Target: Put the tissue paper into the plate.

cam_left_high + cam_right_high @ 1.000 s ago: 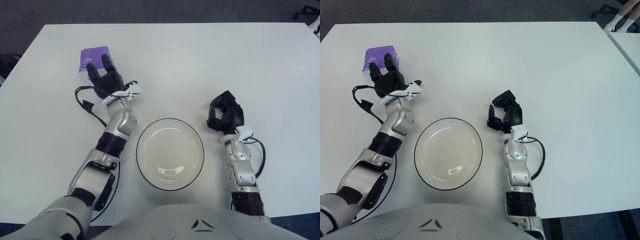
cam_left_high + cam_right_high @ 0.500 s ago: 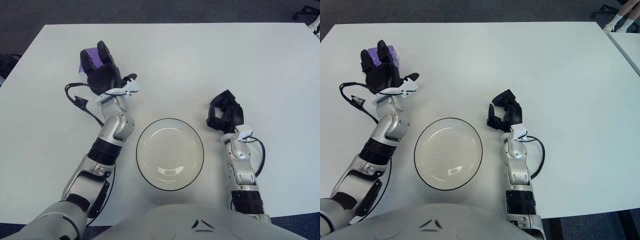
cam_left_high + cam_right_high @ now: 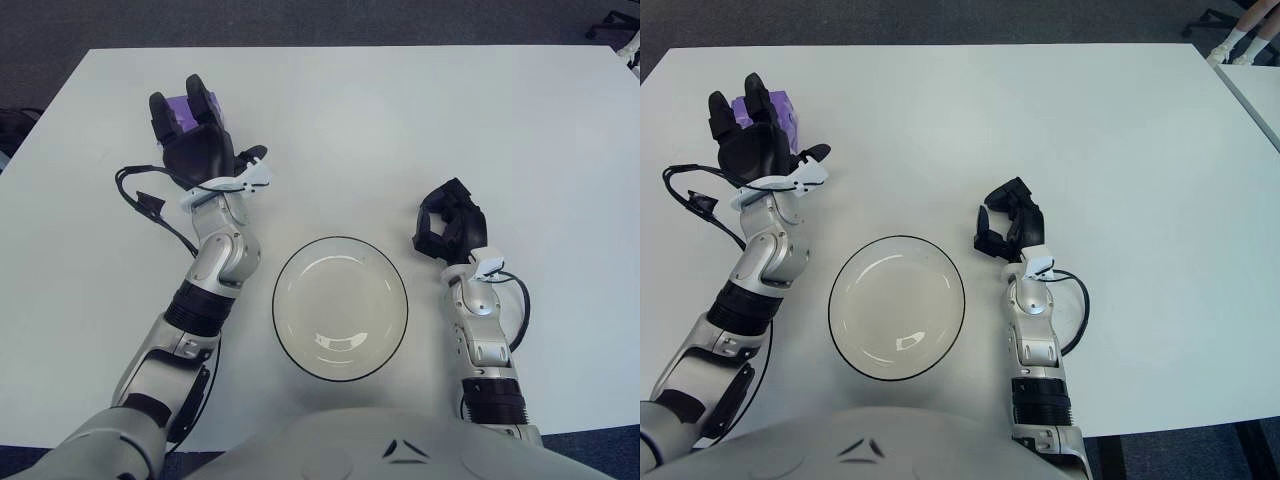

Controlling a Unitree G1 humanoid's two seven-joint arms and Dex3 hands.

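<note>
You have a white table point(image 3: 420, 110) in front of you, with a round, black-rimmed plate point(image 3: 340, 309) near the front edge, holding nothing. Your left hand point(image 3: 196, 143) sits at the far left, fingers spread and gripping nothing, covering most of the purple tissue paper point(image 3: 184, 106), which lies on the table well apart from the plate. Your right hand point(image 3: 449, 224) shows to the right of the plate, fingers curled around nothing.

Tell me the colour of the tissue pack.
Purple; the tissue pack shows best in the right eye view, behind the left hand.
</note>
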